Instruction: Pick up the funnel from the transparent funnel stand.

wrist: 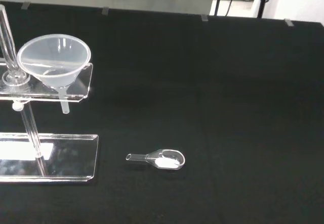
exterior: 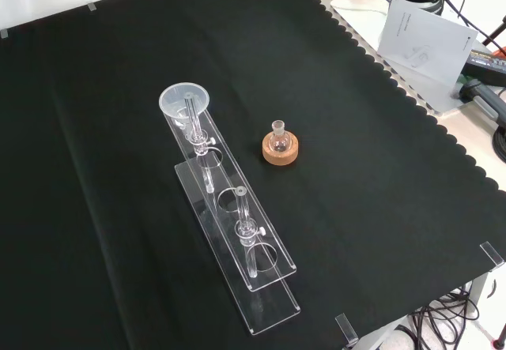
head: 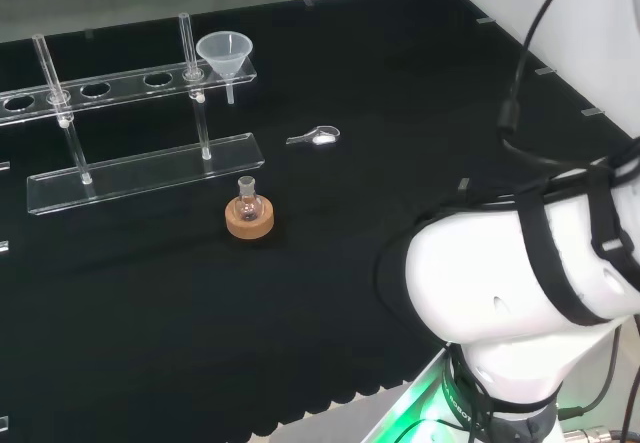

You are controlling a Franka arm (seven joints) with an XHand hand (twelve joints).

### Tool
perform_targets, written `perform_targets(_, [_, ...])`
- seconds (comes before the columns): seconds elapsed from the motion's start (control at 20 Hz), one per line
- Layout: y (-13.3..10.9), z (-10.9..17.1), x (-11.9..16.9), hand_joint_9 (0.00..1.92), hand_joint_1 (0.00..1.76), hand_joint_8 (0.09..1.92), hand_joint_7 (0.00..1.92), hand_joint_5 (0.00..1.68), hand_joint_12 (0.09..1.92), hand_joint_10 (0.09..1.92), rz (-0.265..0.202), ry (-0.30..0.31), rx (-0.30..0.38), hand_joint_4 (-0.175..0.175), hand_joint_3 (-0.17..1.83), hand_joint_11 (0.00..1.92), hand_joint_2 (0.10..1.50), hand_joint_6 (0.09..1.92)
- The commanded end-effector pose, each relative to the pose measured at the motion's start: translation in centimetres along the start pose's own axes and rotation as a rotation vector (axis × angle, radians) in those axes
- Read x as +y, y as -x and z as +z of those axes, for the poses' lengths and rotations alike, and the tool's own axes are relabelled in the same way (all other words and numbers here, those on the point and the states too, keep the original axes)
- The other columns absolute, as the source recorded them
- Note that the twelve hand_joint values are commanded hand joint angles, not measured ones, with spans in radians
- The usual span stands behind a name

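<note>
Funnel (head: 218, 53) sitting in end hole of transparent funnel stand (head: 140, 168); hand state cannot be told; a careless approach is risking tipping the stand.

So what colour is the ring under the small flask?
Tan cork, the ring shows best in the front view.

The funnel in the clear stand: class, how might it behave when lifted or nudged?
The funnel looks like thin clear plastic, so it is probably light. It sits unclamped in the funnel stand, so it likely lifts freely, but its smooth cone may slip.
</note>
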State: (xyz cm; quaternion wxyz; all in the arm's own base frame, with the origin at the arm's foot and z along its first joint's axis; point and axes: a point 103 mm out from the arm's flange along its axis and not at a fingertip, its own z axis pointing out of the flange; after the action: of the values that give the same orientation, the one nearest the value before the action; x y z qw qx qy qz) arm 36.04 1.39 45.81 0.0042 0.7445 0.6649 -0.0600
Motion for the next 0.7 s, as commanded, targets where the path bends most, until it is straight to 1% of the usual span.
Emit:
perform_targets(0.05, [-0.8,2.5,7.2,0.11,0.00,0.09,0.10,0.19,1.39,0.66,-0.079,-0.032,0.007,0.007,0.30,0.02,1.18,0.09])
perform_targets(0.2, [-1.2,3.7,9.4,0.11,0.02,0.10,0.10,0.19,1.40,0.67,-0.102,-0.050,0.004,0.004,0.29,0.02,1.18,0.09])
perform_targets(0.25, [-1.1,4.1,10.1,0.11,0.03,0.10,0.10,0.19,1.40,0.67,-0.087,-0.057,0.026,0.002,0.29,0.02,1.17,0.09])
perform_targets(0.3, [-1.1,4.5,10.6,0.12,0.03,0.10,0.11,0.20,1.40,0.67,-0.092,-0.066,0.031,0.000,0.29,0.02,1.17,0.09])
perform_targets(0.35, [-1.1,5.0,11.1,0.12,0.04,0.11,0.11,0.20,1.40,0.67,-0.102,-0.076,0.032,-0.001,0.28,0.02,1.17,0.09])
perform_targets(0.5, [-1.6,6.0,12.2,0.12,0.09,0.12,0.11,0.20,1.41,0.68,-0.134,-0.097,0.007,-0.002,0.27,0.02,1.14,0.09])
perform_targets(0.7, [-2.9,6.8,13.1,0.15,0.28,0.15,0.13,0.19,1.42,0.69,-0.163,-0.126,-0.014,0.001,0.21,0.02,1.02,0.09])
